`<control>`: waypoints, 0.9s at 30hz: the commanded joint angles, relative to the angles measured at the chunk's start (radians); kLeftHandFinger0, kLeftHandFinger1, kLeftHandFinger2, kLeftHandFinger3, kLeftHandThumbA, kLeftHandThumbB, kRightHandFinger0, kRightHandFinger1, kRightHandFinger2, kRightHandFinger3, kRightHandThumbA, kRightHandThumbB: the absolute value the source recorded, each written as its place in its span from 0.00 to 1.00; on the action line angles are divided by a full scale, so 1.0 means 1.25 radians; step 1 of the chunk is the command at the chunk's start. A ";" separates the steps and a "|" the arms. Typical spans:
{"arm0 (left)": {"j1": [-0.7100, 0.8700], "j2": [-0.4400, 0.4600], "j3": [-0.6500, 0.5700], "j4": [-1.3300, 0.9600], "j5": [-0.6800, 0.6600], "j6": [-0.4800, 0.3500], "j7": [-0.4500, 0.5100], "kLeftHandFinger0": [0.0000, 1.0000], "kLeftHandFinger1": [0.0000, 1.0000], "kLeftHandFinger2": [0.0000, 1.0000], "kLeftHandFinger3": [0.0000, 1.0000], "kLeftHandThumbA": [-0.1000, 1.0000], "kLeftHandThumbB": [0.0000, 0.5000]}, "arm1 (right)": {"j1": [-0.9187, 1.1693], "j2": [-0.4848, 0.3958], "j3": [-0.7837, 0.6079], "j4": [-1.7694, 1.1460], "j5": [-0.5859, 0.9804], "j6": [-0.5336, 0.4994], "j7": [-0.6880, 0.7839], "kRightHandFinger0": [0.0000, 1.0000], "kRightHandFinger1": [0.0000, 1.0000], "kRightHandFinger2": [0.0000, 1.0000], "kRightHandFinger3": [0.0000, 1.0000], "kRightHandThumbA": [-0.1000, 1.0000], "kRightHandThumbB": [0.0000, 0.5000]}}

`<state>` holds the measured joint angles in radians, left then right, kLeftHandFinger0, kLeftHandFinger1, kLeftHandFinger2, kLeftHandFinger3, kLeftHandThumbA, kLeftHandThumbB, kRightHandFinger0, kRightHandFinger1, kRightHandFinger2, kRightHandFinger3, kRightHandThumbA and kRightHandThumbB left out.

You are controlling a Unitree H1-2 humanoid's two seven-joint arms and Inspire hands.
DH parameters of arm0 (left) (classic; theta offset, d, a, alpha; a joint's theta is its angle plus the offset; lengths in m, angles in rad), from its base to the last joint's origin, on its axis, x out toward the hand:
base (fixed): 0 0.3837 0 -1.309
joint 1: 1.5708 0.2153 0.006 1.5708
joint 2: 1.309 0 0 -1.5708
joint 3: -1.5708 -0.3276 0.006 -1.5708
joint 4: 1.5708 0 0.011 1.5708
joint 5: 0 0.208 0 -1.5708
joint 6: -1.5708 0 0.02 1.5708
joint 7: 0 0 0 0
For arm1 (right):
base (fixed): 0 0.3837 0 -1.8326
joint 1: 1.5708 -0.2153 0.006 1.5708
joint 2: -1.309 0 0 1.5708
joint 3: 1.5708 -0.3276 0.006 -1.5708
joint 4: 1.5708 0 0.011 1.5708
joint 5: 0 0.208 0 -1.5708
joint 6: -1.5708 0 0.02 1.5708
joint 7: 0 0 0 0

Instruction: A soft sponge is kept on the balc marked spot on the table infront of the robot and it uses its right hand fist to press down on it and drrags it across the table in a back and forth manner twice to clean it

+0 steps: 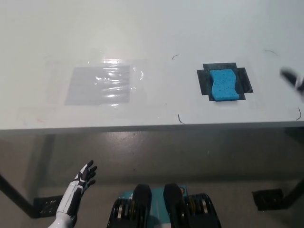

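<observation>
Blue, soft, wavy-edged sponge (224,85) is seen in the head view lying on the black marked patch (204,81) of the white table (152,28). Only a blurred black right hand (293,80) is caught at the edge, its state not discernible; a misjudged descent could miss the sponge. The white left hand (81,179) hangs open below the table.

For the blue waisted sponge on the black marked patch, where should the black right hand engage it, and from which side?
Come from above onto the broad flat top of the blue waisted sponge. It lies flat on the black marked patch, so pressing suits better than pinching. The black right hand, blurred at the right edge, is nearest.
</observation>
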<state>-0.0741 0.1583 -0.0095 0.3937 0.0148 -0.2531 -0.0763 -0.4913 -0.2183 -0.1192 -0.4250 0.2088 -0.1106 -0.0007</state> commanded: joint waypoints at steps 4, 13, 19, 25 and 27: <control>-0.025 0.019 -0.003 -0.011 0.016 -0.060 -0.006 1.00 1.00 1.00 1.00 1.00 0.96 | -0.290 0.046 -0.025 0.082 0.076 0.213 -0.082 0.00 0.00 0.00 0.00 1.00 0.48; -0.014 0.014 -0.003 -0.007 0.018 -0.066 -0.007 1.00 1.00 1.00 1.00 1.00 1.00 | -0.449 0.090 -0.016 0.538 0.010 0.086 -0.065 0.00 0.00 0.00 0.00 1.00 0.39; -0.015 0.015 -0.003 -0.003 0.017 -0.071 -0.009 1.00 1.00 1.00 1.00 1.00 0.96 | -0.536 0.091 0.002 0.838 -0.038 -0.025 -0.079 0.00 0.00 0.00 0.00 1.00 0.31; -0.013 0.011 -0.005 -0.014 0.023 -0.066 -0.004 1.00 1.00 1.00 1.00 1.00 0.95 | -0.596 0.091 0.010 1.163 -0.046 -0.083 -0.092 0.00 0.00 0.00 0.00 1.00 0.29; -0.014 0.011 -0.005 -0.014 0.022 -0.066 -0.005 1.00 1.00 1.00 1.00 1.00 0.96 | -0.601 0.094 -0.008 1.235 -0.022 -0.101 -0.085 0.00 0.00 0.00 0.00 1.00 0.34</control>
<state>-0.0768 0.1580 -0.0094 0.4017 0.0310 -0.2683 -0.0763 -1.0289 -0.1056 -0.1239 0.7559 0.2117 -0.0207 -0.0669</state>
